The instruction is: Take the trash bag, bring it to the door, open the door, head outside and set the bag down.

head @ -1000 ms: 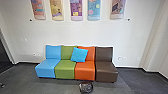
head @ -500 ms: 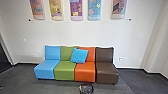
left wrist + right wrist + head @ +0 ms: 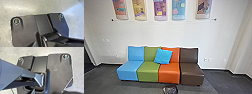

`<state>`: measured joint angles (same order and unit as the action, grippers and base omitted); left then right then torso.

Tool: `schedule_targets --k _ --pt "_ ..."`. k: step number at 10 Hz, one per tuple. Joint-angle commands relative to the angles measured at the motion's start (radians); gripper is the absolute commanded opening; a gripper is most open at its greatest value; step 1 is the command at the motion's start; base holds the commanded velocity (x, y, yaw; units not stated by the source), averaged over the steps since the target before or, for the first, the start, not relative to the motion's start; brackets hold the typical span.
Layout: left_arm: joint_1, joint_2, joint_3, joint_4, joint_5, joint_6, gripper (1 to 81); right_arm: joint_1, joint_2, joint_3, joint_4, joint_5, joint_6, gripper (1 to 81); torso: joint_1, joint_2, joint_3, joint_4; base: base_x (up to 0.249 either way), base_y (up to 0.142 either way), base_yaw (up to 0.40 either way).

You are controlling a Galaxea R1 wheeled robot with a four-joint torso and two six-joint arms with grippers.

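Note:
A dark, shiny trash bag [image 3: 170, 89] lies on the floor at the bottom edge of the head view, in front of the orange seat and a short way off it. Its lower part is cut off by the picture's edge. Both wrist views look down on the robot's own dark base and jointed bar, with pale floor around them. How my two grippers stand cannot be told from these views.
A row of joined seats, blue [image 3: 128, 70], green [image 3: 148, 72], orange [image 3: 169, 73] and brown [image 3: 192, 74], stands against the white wall [image 3: 156, 33]. A blue cushion [image 3: 163, 56] leans on the backrests. Decorated panels [image 3: 178, 9] hang above. A dark opening [image 3: 87, 58] is at far left.
The head camera has moved a little closer to the seats, which look larger. The bag now sits lower in the head view.

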<state>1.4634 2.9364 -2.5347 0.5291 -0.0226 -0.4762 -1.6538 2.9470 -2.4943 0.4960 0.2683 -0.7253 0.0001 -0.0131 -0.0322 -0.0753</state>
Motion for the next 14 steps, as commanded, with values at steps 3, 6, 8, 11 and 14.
schedule_targets --k 3,6,8,11,14 --pt "-0.071 0.000 0.005 0.008 0.038 -0.004 81.1 0.035 0.000 0.037 -0.010 -0.054 -0.003 81.1 0.000 0.000 0.000 0.000 0.111 -0.044 0.000" --pt "-0.073 0.006 0.005 0.009 0.039 -0.004 81.1 0.036 0.000 0.037 -0.010 -0.054 -0.003 81.1 0.000 0.000 0.000 0.000 0.113 -0.068 0.000" --pt "-0.073 0.006 0.005 0.008 0.039 -0.004 81.1 0.036 0.000 0.037 -0.011 -0.055 -0.003 81.1 0.000 0.000 0.000 0.000 0.113 -0.068 0.000" --pt "-0.073 0.011 0.007 0.006 0.039 -0.004 81.1 0.038 0.000 0.034 -0.011 -0.055 -0.003 81.1 0.000 0.000 0.000 0.000 0.113 -0.068 0.000" --pt "-0.073 0.015 0.005 0.008 0.041 -0.004 81.1 0.038 -0.001 0.031 -0.013 -0.055 -0.003 81.1 0.000 0.000 0.000 0.000 0.114 -0.068 0.000"
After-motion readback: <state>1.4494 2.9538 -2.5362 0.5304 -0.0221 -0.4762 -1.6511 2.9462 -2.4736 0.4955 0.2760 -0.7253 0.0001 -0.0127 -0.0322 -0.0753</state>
